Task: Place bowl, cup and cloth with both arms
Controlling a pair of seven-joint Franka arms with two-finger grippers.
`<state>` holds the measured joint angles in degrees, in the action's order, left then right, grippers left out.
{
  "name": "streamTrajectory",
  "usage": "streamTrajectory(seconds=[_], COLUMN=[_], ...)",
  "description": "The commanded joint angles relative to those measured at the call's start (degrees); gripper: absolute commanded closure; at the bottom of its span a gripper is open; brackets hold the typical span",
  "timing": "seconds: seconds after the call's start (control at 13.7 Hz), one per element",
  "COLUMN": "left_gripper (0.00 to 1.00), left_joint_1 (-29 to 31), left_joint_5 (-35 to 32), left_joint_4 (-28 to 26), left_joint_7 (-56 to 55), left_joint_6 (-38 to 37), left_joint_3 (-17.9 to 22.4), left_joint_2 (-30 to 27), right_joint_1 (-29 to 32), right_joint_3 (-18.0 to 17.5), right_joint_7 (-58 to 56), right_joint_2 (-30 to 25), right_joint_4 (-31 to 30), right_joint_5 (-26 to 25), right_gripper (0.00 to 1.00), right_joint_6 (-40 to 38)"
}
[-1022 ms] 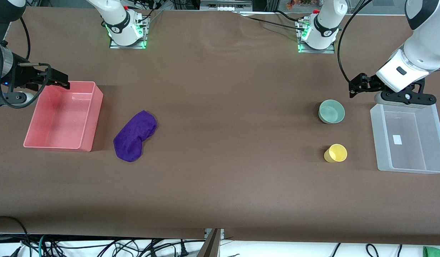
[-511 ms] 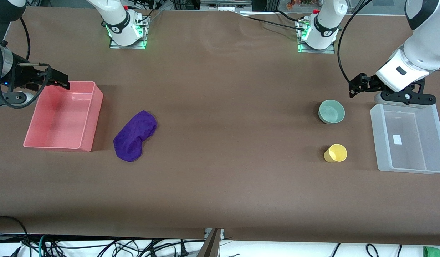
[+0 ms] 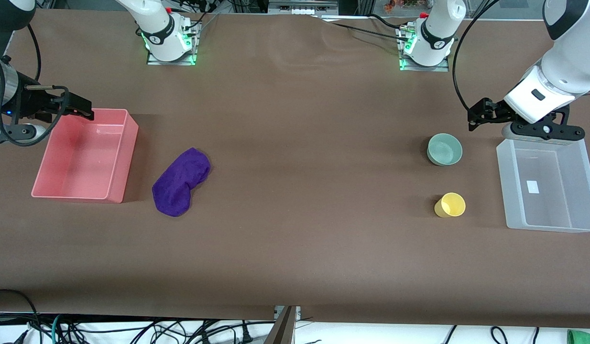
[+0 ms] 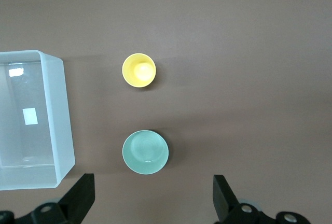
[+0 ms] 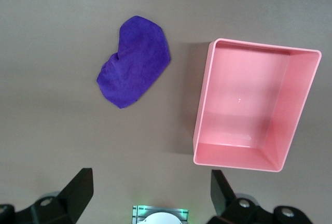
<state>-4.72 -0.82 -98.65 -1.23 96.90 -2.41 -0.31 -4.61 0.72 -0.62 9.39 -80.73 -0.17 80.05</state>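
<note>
The mint-green bowl (image 3: 444,149) stands upright on the brown table, and the yellow cup (image 3: 451,204) stands nearer to the front camera than it. Both show in the left wrist view, the bowl (image 4: 145,152) and the cup (image 4: 139,70). The purple cloth (image 3: 181,181) lies beside the pink bin and shows in the right wrist view (image 5: 135,68). My left gripper (image 3: 473,119) is open and empty over bare table between the bowl and the clear bin; its own view (image 4: 153,195) shows the jaws wide apart. My right gripper (image 3: 86,110) is open and empty over the pink bin's rim; its jaws (image 5: 150,190) are wide apart.
An empty pink bin (image 3: 127,157) stands at the right arm's end of the table, also in the right wrist view (image 5: 203,115). An empty clear bin (image 3: 503,186) stands at the left arm's end, also in the left wrist view (image 4: 63,125). Arm bases (image 3: 168,38) stand along the table's edge.
</note>
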Motion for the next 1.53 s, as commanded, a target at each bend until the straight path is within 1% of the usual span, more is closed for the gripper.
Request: streamTrajectory(seconds=[0.0,0.15,0.22,0.44,0.58,0.73,0.8,1.02,1.09,1.17,1.31,1.39,1.46], left_gripper=[0.00,0.00,0.00,0.00,0.00,0.00,0.00,0.00,0.00,0.00,0.01,0.01,0.06], left_joint_1=[-0.4,-0.3,-0.1,0.1,2.9,4.2,6.0,8.5,8.8,9.1,9.1,9.0,9.0], left_joint_5=[1.2,1.3,1.2,0.5,0.2,0.1,0.1,0.1,0.1,0.1,0.1,0.1,0.1], left_joint_4=[-0.4,-1.1,-1.1,-2.2,-4.8,-10.0,-13.3,-19.8,-23.5,-28.0,-35.4,-37.3,-38.1], left_joint_7=[0.3,0.6,0.9,8.8,15.7,23.9,28.5,39.9,41.9,42.8,44.4,45.4,46.7], left_joint_6=[0.0,-0.4,-0.5,-0.6,0.8,6.9,10.7,18.6,22.0,27.2,37.8,42.5,45.2], left_joint_3=[0.7,0.7,0.7,0.8,0.8,0.9,0.8,0.8,0.8,0.7,0.7,0.7,0.7], left_joint_2=[-0.4,-0.3,0.0,3.5,6.4,7.0,7.2,10.9,10.9,10.6,10.8,11.6,13.4], right_joint_1=[0.4,0.4,0.3,0.0,-0.7,-2.4,-3.4,-5.2,-5.6,-5.9,-6.0,-6.0,-6.2], right_joint_3=[-0.2,-0.2,-0.3,-0.5,-0.7,-0.8,-0.8,-0.8,-0.8,-0.8,-0.9,-0.9,-0.9], right_joint_7=[-0.3,-0.4,-0.3,0.5,3.3,10.3,12.9,19.7,22.0,23.1,24.4,25.2,26.0], right_joint_2=[1.7,2.4,3.2,5.2,7.5,10.0,11.8,16.9,18.4,19.5,20.8,21.2,21.6], right_joint_4=[-4.5,-8.3,-10.3,-16.6,-20.4,-24.1,-25.1,-25.3,-25.4,-25.9,-28.9,-30.3,-30.8], right_joint_5=[0.0,-0.4,-0.6,-0.5,-0.6,-0.6,-0.6,-0.6,-0.6,-0.6,-0.5,-0.5,-0.4], right_gripper=[0.00,0.00,0.00,0.00,0.00,0.00,0.00,0.00,0.00,0.00,0.00,0.00,0.00], right_joint_6=[2.8,6.2,9.1,19.6,27.7,36.0,39.5,45.8,47.5,49.2,54.7,57.5,58.6])
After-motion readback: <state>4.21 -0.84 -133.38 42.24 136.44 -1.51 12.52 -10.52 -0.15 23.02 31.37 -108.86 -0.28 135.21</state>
